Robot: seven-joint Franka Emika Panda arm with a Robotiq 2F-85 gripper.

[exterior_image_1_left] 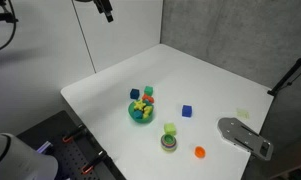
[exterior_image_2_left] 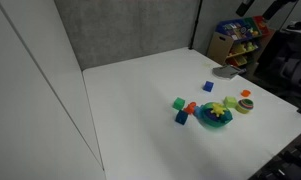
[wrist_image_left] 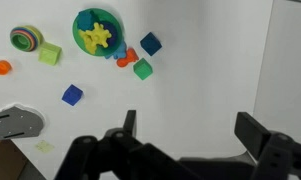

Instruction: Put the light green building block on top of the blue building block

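wrist view shows gripper spread, far off blue block

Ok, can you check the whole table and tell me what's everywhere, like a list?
Surface: white table.
Job's things: light green building block and blue building block, apart, unstacked.
Clutter: teal bowl holding yellow star piece; ring stack; orange piece; green cube; dark blue cube; grey flat piece.
Grippers: gripper open, high above the table.
Cables: nothing seen on the table.
Surroundings: toy shelf.

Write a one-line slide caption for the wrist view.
Open gripper above table; light green block lies apart from blue block.
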